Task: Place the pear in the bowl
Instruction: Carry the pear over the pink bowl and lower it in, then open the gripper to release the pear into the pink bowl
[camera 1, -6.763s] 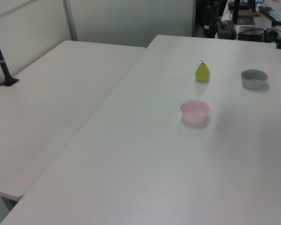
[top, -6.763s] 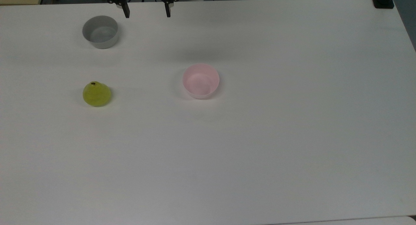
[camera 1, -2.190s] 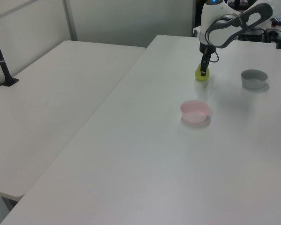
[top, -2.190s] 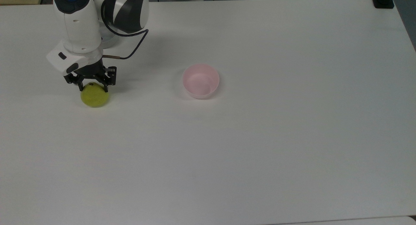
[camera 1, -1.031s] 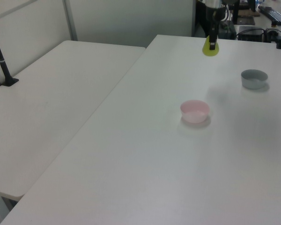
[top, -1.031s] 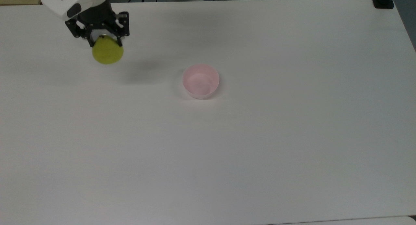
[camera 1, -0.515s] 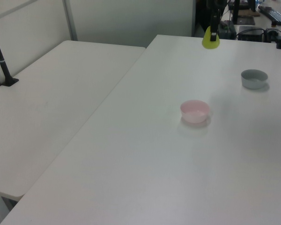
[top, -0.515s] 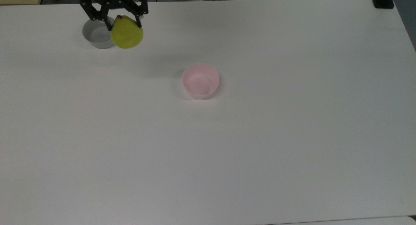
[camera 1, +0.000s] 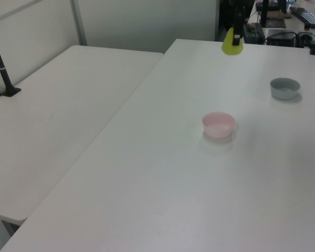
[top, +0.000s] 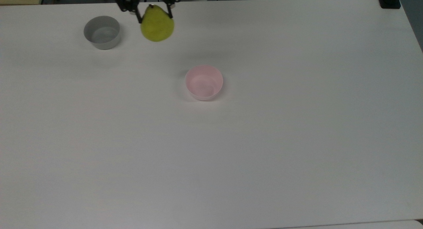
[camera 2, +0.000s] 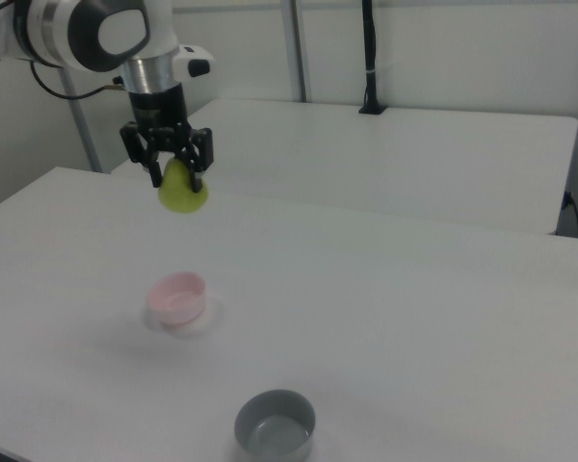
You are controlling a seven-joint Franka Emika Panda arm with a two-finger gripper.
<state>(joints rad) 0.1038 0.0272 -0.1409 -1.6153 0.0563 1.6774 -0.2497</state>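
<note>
A yellow-green pear [top: 157,25] hangs in the air near the top edge of the top view, its tapered top pinched between the black gripper [top: 154,12] jaws. The pale pink bowl [top: 204,82] sits below and right of it, mid-frame, on the white table [top: 264,149], with bare tabletop all around. A grey bowl [top: 102,32] stands at upper left, well apart from the pink one.
</note>
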